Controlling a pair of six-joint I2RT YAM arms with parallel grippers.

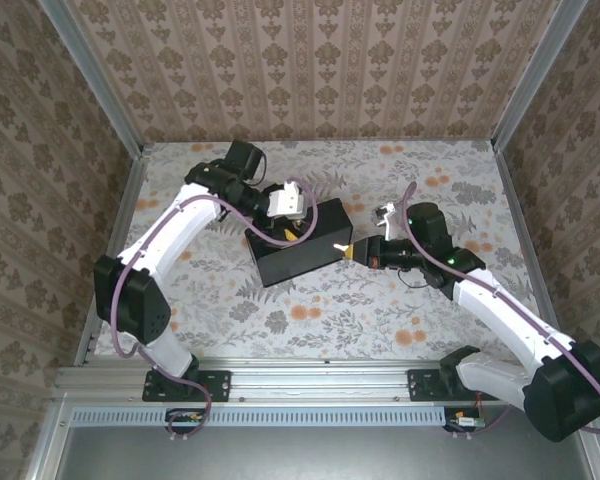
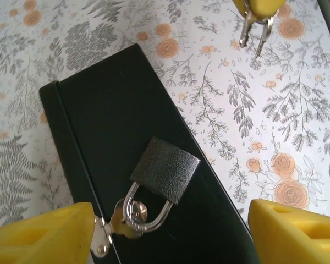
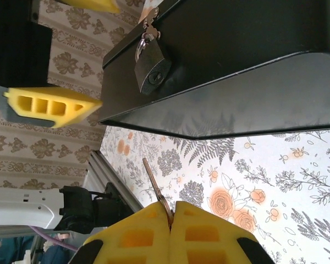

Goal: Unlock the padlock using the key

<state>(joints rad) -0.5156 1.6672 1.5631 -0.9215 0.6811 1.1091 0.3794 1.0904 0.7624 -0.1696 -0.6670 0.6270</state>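
Top view, arms: the left gripper (image 1: 288, 212) sits over the black box (image 1: 292, 262), nearer the lock. The right gripper (image 1: 354, 250) is at the box's right end.
Left wrist, lock: the padlock (image 2: 164, 175) lies against the box wall with its shackle through the hasp. The wide-spread, empty fingers do not touch it.
Right wrist, key: the key (image 3: 154, 184) is pinched in closed fingers. Its blade points up toward the padlock's keyhole, well apart.
Box: lid closed, contents hidden.

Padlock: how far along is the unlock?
Done: the right gripper has the key pinched, blade pointing roughly toward the padlock. In hand: the left gripper stands open astride the padlock on the box. Left: key not inserted; shackle still closed.
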